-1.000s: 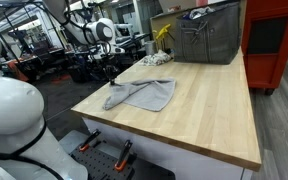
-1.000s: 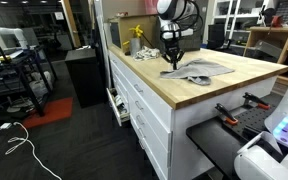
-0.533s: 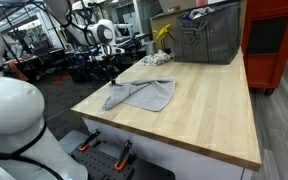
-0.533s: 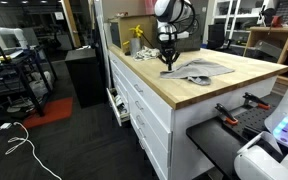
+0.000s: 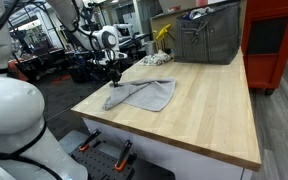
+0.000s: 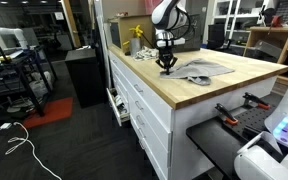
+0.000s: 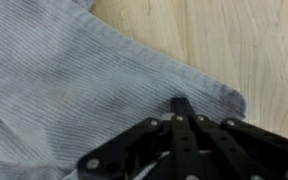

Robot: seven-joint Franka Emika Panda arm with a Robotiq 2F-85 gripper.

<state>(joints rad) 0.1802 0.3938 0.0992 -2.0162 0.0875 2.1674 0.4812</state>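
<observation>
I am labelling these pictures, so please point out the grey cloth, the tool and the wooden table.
grey cloth [image 5: 149,95]: in an exterior view, middle of the fabric.
tool [image 7: 181,104]: wrist view, between its closed fingertips.
wooden table [image 5: 209,110]: in an exterior view, bare top.

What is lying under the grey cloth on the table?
Around the grey cloth only the wooden table top shows. The part beneath the cloth is covered, so it cannot be seen.
</observation>
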